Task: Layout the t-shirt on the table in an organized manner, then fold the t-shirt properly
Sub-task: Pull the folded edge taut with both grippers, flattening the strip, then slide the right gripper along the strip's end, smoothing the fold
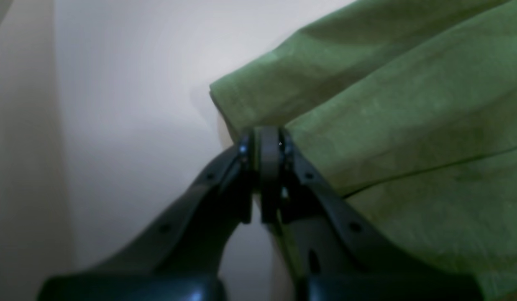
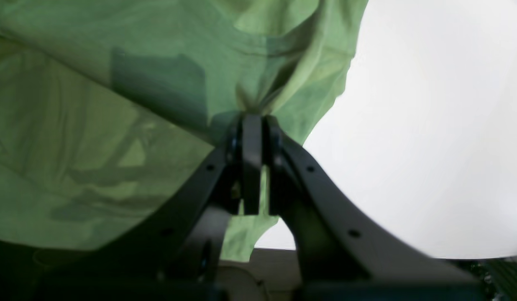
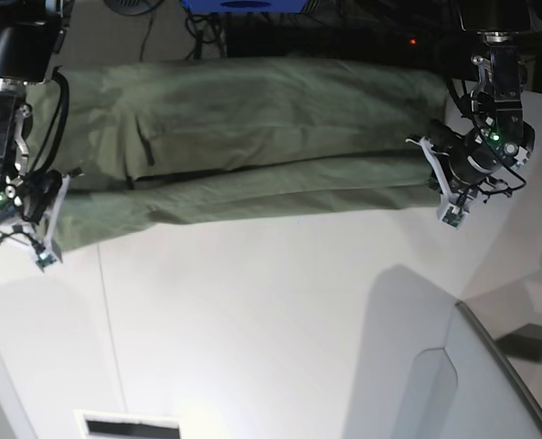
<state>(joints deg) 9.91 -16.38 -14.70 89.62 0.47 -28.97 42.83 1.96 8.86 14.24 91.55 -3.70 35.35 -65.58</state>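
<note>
**Olive t-shirt stretched between two pinching hands**

Base view, left to right. At 9 o'clock, the right hand is pressed together on one end of the t-shirt. The garment spans the far edge of the white desk as a long folded band toward 12 o'clock. At 3 o'clock, the left hand pinches the opposite end, fingers closed on cloth.

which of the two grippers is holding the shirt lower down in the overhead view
The right gripper, at that view's left; the left gripper grips the t-shirt higher up.
</note>
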